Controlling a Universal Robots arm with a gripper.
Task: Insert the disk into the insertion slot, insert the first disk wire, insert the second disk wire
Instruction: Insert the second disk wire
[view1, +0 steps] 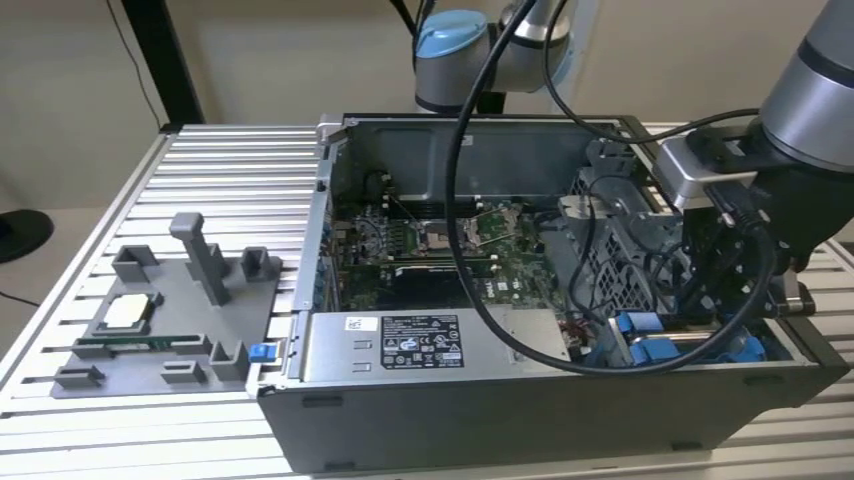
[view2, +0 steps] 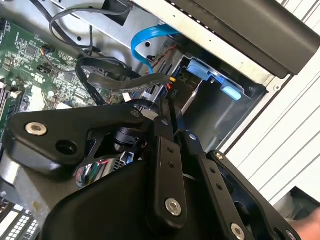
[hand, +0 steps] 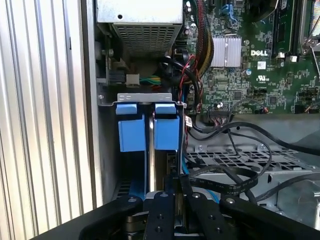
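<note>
The gripper (hand: 176, 187) hangs low inside the open computer case (view1: 534, 400), over the drive bay at the corner nearest the exterior view's right; its 2 black fingers (view2: 170, 120) are drawn together, tips nearly touching, apparently pinched on the end of a dark cable (view2: 130, 82) that runs off toward the green circuit board (hand: 250, 65), though what sits between the tips cannot be made out.

The disk (hand: 150, 150) appears to sit already in the insertion slot (hand: 145, 99); in the first wrist view a thin silver edge stands between 2 blue clip tabs (hand: 166, 131), framed by the grey bay walls, so step 1 looks done.

A flat blue ribbon cable (view2: 150, 42) loops beside the bay, and whether it is plugged in cannot be told; by my judgement the work stands at the 1st or 2nd wire, with neither connection clearly seated.
</note>
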